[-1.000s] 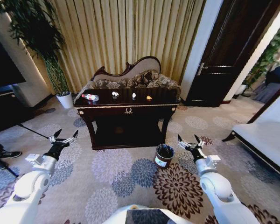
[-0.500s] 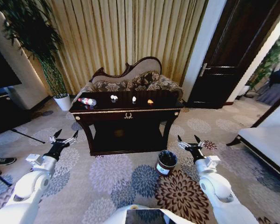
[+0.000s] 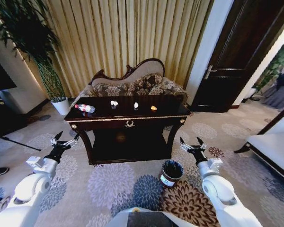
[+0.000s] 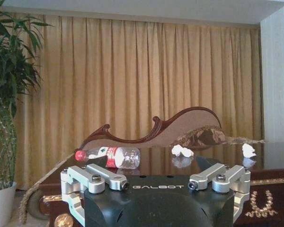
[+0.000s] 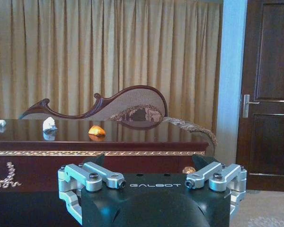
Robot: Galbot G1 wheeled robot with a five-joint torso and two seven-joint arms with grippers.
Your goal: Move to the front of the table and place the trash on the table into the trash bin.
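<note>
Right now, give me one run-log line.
phase: approach | dark glossy wooden table: ahead | round brown bin: floor | left hand: open | right hand: open

The sofa (image 3: 138, 84) stands behind the bench (image 3: 128, 124), which hides its seat and legs — just the carved back and cushions rise above the top. From the head camera the white scraps (image 3: 114, 103) and the orange piece (image 3: 153, 108) are too small to identify. In the left wrist view the potted plant (image 4: 4, 94) is cut off at the picture's edge — its pot half out.
</note>
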